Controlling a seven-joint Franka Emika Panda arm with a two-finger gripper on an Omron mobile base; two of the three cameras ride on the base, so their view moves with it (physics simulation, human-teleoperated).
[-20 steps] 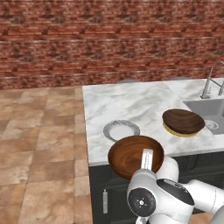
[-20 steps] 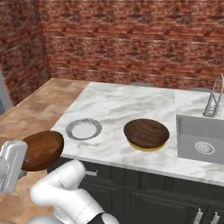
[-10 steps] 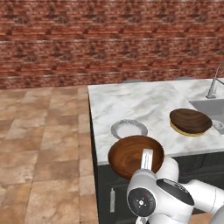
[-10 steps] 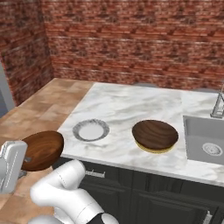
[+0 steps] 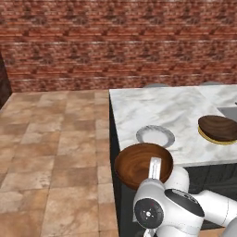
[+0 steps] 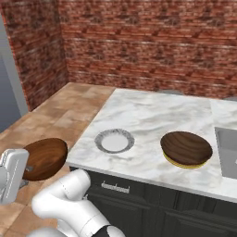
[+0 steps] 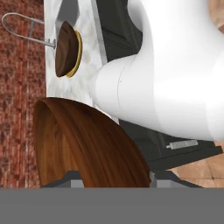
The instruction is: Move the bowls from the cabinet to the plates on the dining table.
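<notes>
Your jaws are pinching the rim of one bowl, held off the bench's near-left corner.

Largest first: you see the marble bench with its dark base. On it, toward the right edge, a second bowl sits on the yellow-rimmed plate. The pale plate lies bare near the front edge, left of it. The held bowl hangs over the floor, the gripper clamped on its rim.

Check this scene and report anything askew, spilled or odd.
Nothing spilled or damaged. One dark-brown wooden bowl sits on the yellow-rimmed plate; the pale white-grey plate is bare. The second wooden bowl is tilted in the gripper, off the marble table's edge.
</notes>
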